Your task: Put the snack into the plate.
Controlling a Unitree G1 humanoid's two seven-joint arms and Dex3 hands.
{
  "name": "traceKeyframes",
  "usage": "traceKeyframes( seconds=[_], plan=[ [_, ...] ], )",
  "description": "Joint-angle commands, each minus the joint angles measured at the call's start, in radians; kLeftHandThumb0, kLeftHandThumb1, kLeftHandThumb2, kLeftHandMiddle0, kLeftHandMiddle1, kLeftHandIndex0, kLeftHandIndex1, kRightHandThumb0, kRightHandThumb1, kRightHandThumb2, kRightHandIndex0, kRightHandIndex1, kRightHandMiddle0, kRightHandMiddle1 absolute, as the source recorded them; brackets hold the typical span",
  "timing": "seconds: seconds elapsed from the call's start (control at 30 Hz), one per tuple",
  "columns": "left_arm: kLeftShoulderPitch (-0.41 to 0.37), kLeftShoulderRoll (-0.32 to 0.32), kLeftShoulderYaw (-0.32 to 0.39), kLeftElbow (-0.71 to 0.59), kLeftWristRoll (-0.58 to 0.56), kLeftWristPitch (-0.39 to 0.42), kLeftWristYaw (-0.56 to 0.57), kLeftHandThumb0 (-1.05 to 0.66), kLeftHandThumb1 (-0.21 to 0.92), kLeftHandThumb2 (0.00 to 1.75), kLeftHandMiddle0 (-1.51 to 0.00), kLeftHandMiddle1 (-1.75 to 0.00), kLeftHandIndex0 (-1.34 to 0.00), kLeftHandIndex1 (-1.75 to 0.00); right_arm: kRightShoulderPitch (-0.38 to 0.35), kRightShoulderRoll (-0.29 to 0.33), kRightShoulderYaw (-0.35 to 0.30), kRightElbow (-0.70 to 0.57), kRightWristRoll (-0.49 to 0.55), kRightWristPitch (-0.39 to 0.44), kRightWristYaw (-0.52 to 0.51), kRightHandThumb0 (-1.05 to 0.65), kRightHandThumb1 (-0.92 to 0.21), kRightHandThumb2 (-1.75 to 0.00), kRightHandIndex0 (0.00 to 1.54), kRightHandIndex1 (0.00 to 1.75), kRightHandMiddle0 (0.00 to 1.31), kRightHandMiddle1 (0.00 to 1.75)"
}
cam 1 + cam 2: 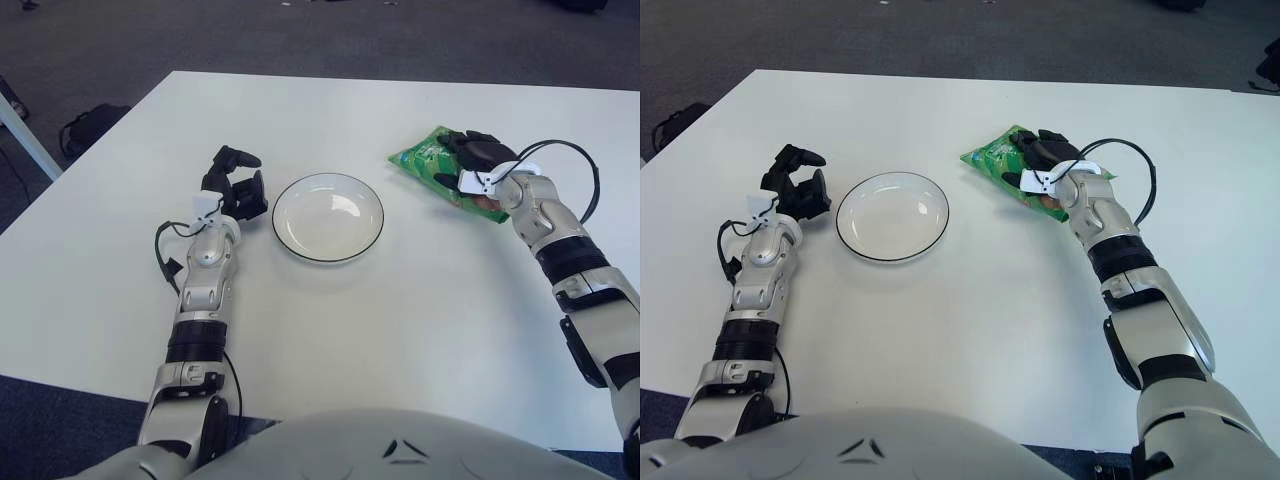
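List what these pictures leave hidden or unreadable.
- Snack bag: its right part is covered by the right robot hand in both views.
- Bag print: too small to read.
- Right robot hand grip: fingers lie over the bag; closure unclear.
- Dark object on floor: partly hidden by the table.

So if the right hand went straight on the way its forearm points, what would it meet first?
The right hand lies on the green snack bag already. Beyond it, probably only bare table; the plate seems off this line.

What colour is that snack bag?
The snack bag is bright green, clearest in the right eye view.
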Motion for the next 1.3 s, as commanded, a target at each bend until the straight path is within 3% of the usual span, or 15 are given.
traceKeyframes(
  seconds=[0.0, 0.37, 0.67, 0.77, 0.87, 0.93, 1.0, 1.1, 1.2, 1.27],
  plan=[
    [0.034, -0.01, 0.003, 0.01, 0.003, 0.005, 0.01, -0.42, 0.53, 1.06, -1.21, -1.75, -0.45, -1.75, 0.033, 0.025, 0.035, 0.069, 0.004, -0.001, 0.04, -1.05, -0.92, -0.94, 0.0, 0.0, 0.0, 0.35],
    [0.038, -0.003, 0.005, 0.002, 0.004, 0.019, 0.007, -0.42, 0.53, 1.05, -1.2, -1.75, -0.45, -1.75, 0.047, 0.021, 0.053, 0.098, 0.005, -0.013, 0.039, -1.05, -0.92, -0.95, 0.0, 0.0, 0.0, 0.29],
    [0.042, -0.004, 0.008, -0.016, 0.006, 0.037, 0.015, -0.42, 0.54, 1.04, -1.18, -1.75, -0.44, -1.75, 0.038, 0.018, 0.082, 0.15, -0.033, 0.006, -0.053, -1.05, -0.92, -0.96, 0.0, 0.0, 0.0, 0.35],
    [0.043, -0.007, 0.008, -0.021, 0.007, 0.04, 0.018, -0.42, 0.53, 1.04, -1.17, -1.75, -0.44, -1.75, 0.042, 0.019, 0.085, 0.157, -0.041, 0.016, -0.109, -1.04, -0.92, -0.96, 0.0, 0.0, 0.0, 0.48],
    [0.044, -0.007, 0.007, -0.026, 0.008, 0.043, 0.021, -0.42, 0.53, 1.05, -1.16, -1.75, -0.44, -1.75, 0.063, 0.014, 0.08, 0.129, -0.043, 0.028, -0.164, -0.97, -0.92, -0.93, 0.0, 0.0, 0.0, 0.77],
    [0.045, -0.007, 0.005, -0.029, 0.009, 0.046, 0.023, -0.42, 0.53, 1.05, -1.16, -1.75, -0.44, -1.75, 0.083, 0.006, 0.077, 0.095, -0.049, 0.035, -0.207, -0.87, -0.92, -0.85, 0.0, 0.0, 0.0, 1.09],
    [0.046, -0.006, 0.005, -0.033, 0.009, 0.049, 0.024, -0.42, 0.53, 1.05, -1.16, -1.75, -0.44, -1.75, 0.09, 0.003, 0.084, 0.087, -0.065, 0.034, -0.264, -0.76, -0.9, -0.77, 0.0, 0.24, 0.04, 1.26],
    [0.047, -0.005, 0.005, -0.039, 0.008, 0.055, 0.025, -0.42, 0.53, 1.05, -1.16, -1.75, -0.45, -1.75, 0.095, -0.002, 0.096, 0.087, -0.091, 0.025, -0.337, -0.5, -0.83, -0.69, 0.0, 1.03, 0.22, 1.56],
    [0.048, -0.006, 0.004, -0.043, 0.008, 0.06, 0.025, -0.42, 0.53, 1.05, -1.17, -1.75, -0.45, -1.75, 0.11, -0.018, 0.095, 0.066, -0.104, 0.001, -0.41, -0.43, -0.65, -0.9, 0.0, 1.51, 0.35, 1.68],
    [0.048, -0.006, 0.004, -0.045, 0.007, 0.061, 0.024, -0.42, 0.53, 1.05, -1.17, -1.75, -0.45, -1.75, 0.119, -0.022, 0.084, 0.054, -0.096, -0.016, -0.438, -0.22, -0.49, -1.11, 0.18, 1.62, 0.47, 1.71]
  ],
)
